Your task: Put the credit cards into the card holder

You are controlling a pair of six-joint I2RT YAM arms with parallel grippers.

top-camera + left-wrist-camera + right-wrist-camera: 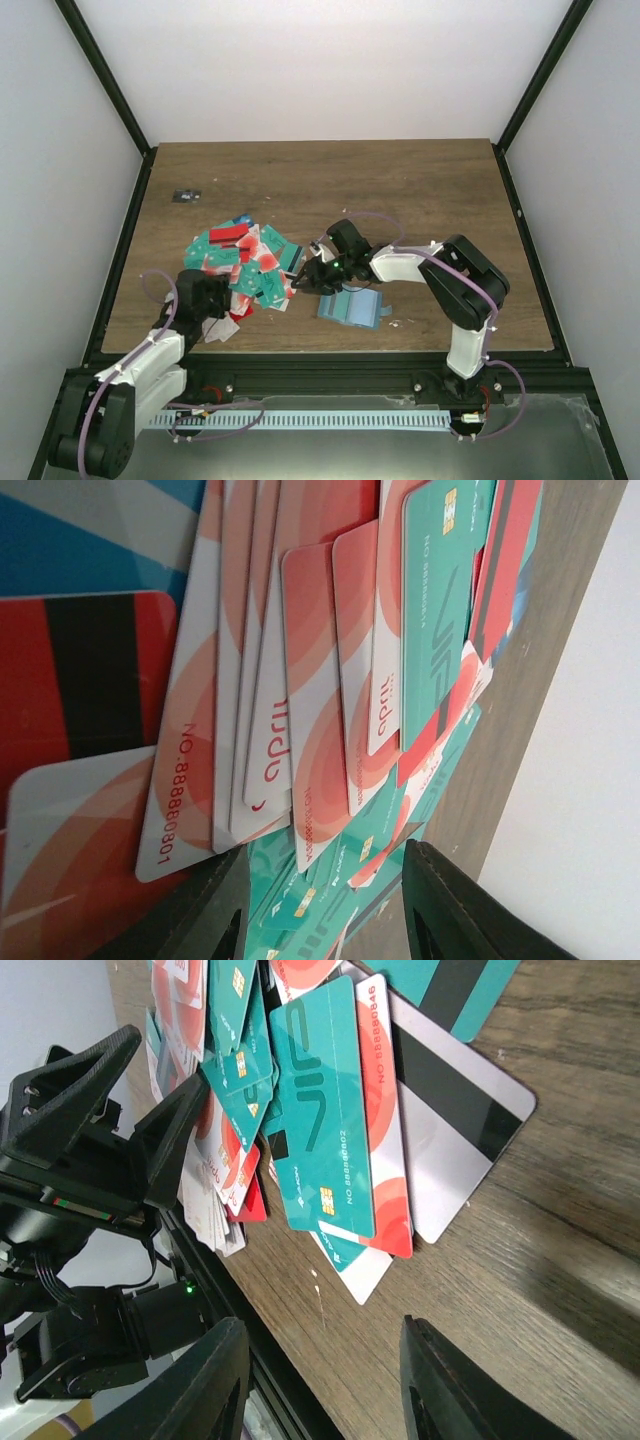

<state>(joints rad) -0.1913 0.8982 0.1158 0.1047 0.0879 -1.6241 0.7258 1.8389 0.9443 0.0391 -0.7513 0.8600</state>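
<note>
Card holder point(350, 306) flat, long axis left-right (small tab rightward); left fingers point(455, 915) and right fingers point(210, 1385) spread.

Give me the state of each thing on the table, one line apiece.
credit cards: loose overlapping heap on the table
card holder: lying flat beside the heap, looks unfolded
left claw: open, at the heap's edge
right claw: open, empty, at the heap's right edge
</note>
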